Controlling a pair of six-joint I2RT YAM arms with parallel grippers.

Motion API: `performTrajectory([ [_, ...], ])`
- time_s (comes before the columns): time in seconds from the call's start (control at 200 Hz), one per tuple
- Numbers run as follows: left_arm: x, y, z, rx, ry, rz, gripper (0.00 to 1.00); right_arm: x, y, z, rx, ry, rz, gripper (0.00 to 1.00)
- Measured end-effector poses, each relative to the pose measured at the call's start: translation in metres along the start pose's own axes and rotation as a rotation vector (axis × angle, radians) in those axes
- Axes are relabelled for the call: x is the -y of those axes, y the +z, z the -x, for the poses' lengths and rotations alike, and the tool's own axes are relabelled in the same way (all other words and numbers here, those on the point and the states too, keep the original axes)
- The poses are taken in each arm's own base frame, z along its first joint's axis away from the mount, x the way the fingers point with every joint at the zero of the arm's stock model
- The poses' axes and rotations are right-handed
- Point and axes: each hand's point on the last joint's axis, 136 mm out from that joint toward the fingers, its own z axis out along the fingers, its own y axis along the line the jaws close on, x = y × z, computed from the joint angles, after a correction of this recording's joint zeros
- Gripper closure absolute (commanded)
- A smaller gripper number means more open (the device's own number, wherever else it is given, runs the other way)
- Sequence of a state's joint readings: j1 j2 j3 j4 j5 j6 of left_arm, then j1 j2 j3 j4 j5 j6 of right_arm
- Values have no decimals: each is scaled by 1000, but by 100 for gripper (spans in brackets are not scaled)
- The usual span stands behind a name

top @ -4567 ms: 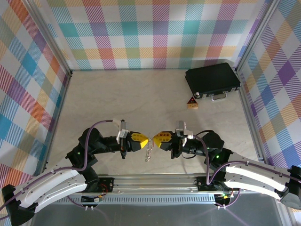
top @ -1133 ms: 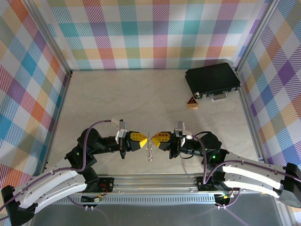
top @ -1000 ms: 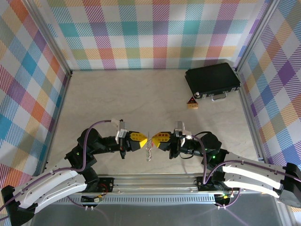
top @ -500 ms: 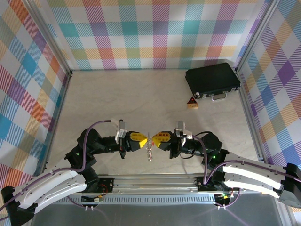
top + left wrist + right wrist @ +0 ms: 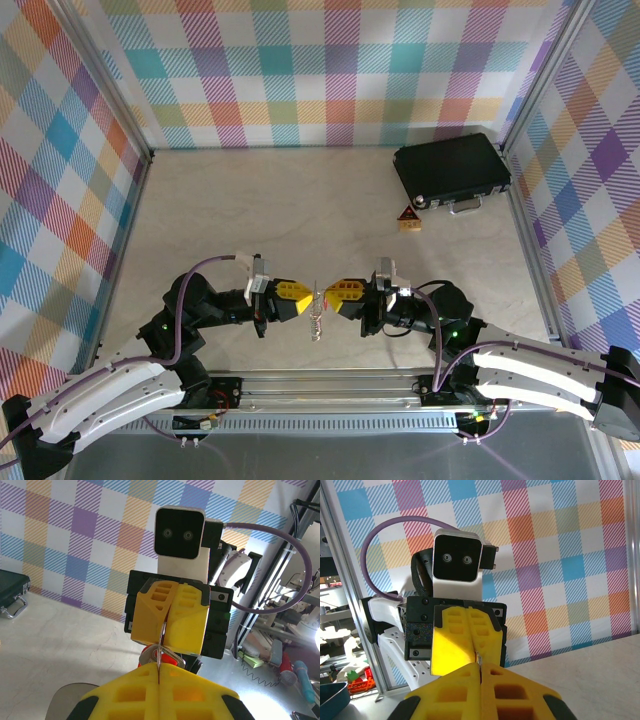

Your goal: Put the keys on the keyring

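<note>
top external / left fingers (image 5: 303,297): closed, tips pointing right, pinched on the top of the keyring (image 5: 316,318)
top external / right fingers (image 5: 333,294): closed, tips pointing left, nose to nose with the left pair, on the same end of the ring
top external / keyring: held off the counter (image 5: 300,200) between the two tips, near the front edge, the rest dangling free
top external / other: black case (image 5: 452,170) in the far right corner, orange-brown block (image 5: 408,220) just in front of it, both well apart from the arms
left wrist / left fingers (image 5: 167,680): closed tight at the bottom, thin wire coming out of the seam
left wrist / right fingers (image 5: 170,630): facing the camera, closed, keyring (image 5: 160,650) wire running up into their seam
left wrist / key (image 5: 171,658): red head sits in the gap between the two tip pairs, against the wire; can't tell if it's threaded on
left wrist / black case (image 5: 10,592): corner and handle at far left, on the counter
right wrist / right fingers (image 5: 482,680): closed, at the bottom
right wrist / left fingers (image 5: 469,645): facing the camera, closed, tips just short of the right pair
right wrist / keyring (image 5: 480,660): a metal sliver where the seams meet
</note>
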State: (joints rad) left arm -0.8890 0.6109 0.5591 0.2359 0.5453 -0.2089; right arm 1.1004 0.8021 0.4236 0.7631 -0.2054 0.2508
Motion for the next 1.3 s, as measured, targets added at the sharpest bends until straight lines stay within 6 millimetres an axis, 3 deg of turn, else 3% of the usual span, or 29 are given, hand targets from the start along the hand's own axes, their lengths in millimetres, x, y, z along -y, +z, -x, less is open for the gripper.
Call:
performTrajectory([
  [1.3,1,-1,0,0,1,-1,100,0,4,-7,-16,3,16,100],
])
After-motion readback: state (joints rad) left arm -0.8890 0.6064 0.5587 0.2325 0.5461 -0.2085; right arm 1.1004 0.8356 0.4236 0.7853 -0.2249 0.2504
